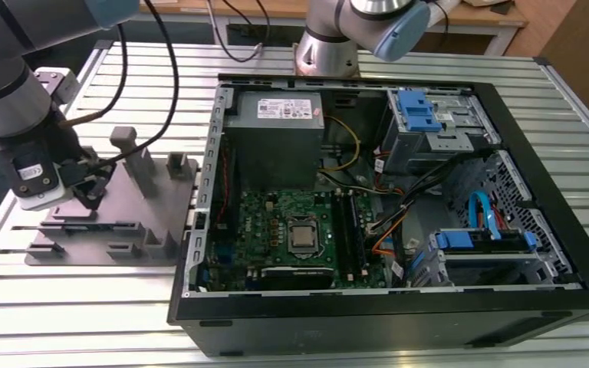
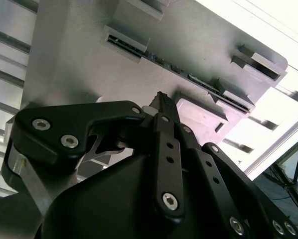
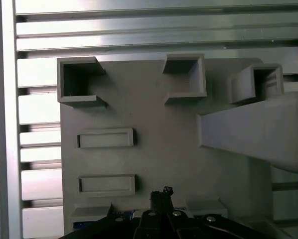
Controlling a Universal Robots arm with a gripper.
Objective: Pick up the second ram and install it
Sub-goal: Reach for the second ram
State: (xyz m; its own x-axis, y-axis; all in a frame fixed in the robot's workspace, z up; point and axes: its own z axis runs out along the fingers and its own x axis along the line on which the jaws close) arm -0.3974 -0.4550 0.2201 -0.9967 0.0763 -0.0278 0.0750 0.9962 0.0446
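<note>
The second ram [image 2: 189, 75] is a thin dark strip standing on edge in a slot of the grey moulded tray [image 2: 79, 59], held between two end blocks. My gripper [image 2: 161, 102] hangs just above the tray, a short way from the ram and not touching it. Its black fingertips are pressed together and I see nothing between them. In the exterior view the gripper [image 1: 90, 195] is over the tray [image 1: 120, 238], at the exterior view's left of the open computer case. In the first wrist view the fingertips [image 3: 161, 193] sit over the tray's flat floor [image 3: 154, 149].
The open computer case [image 1: 540, 253] lies on a slatted metal table [image 1: 28, 307]. Its green motherboard [image 1: 274, 215] has long black memory sockets [image 1: 348, 230] beside the processor. Upright posts [image 1: 131, 157] rise from the tray close to the gripper. A second robot base [image 1: 325, 46] stands behind the case.
</note>
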